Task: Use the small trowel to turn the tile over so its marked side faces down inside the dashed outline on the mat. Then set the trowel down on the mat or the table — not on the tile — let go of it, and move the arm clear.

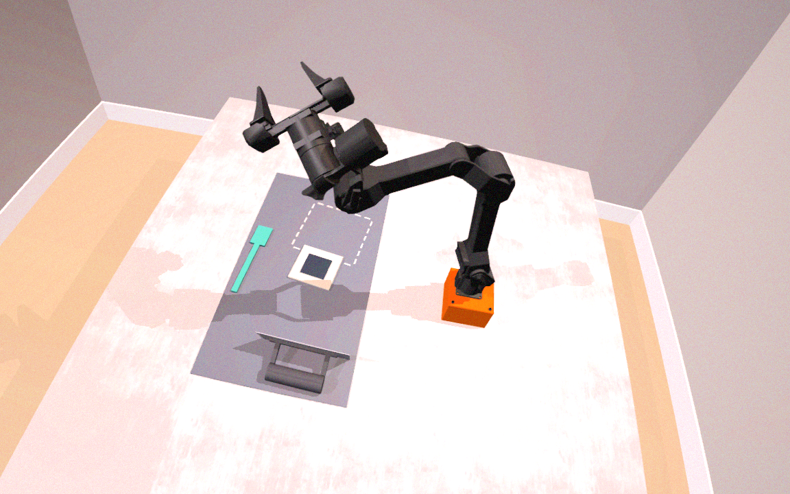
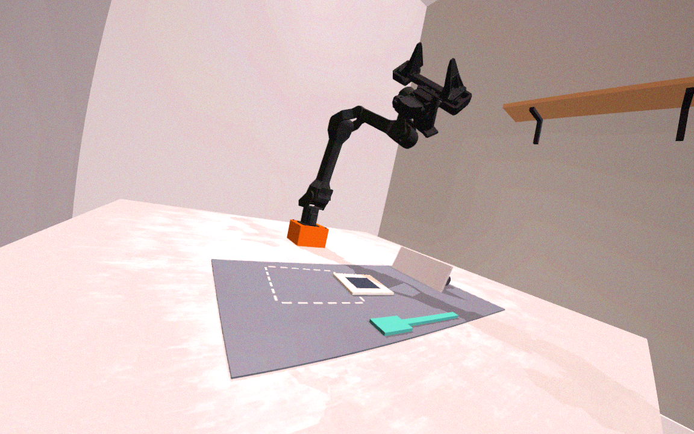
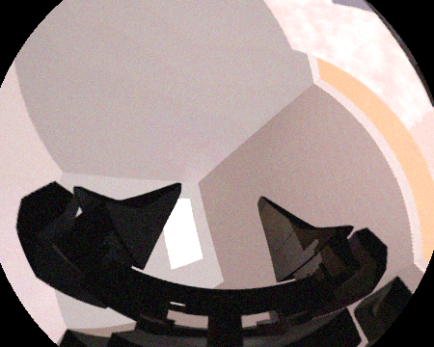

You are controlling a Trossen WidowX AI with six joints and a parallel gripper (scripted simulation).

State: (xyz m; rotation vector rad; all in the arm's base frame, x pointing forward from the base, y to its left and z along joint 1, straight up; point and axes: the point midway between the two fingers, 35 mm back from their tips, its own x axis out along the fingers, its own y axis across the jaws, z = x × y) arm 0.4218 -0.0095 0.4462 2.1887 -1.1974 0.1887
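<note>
The tile (image 1: 316,266) (image 2: 362,283) lies flat on the grey mat (image 1: 219,362) (image 2: 252,345), its dark square mark facing up. It covers part of one side of the dashed outline (image 1: 293,246) (image 2: 287,302) and lies mostly outside it. The small turquoise trowel (image 1: 261,235) (image 2: 393,325) lies flat near the mat's long edge, apart from the tile, its handle pointing away from the outline's end of the mat. My gripper (image 1: 280,75) (image 2: 435,51) (image 3: 221,195) is open and empty, high above the table, fingers pointing up and away from mat, tile and trowel.
A slanted grey plate (image 2: 422,268) (image 1: 295,377) with a dark cylinder behind it stands at the mat's other end. The arm rises from an orange base block (image 1: 468,313) (image 2: 307,235) beside the mat. A wooden shelf (image 2: 608,99) is on the wall.
</note>
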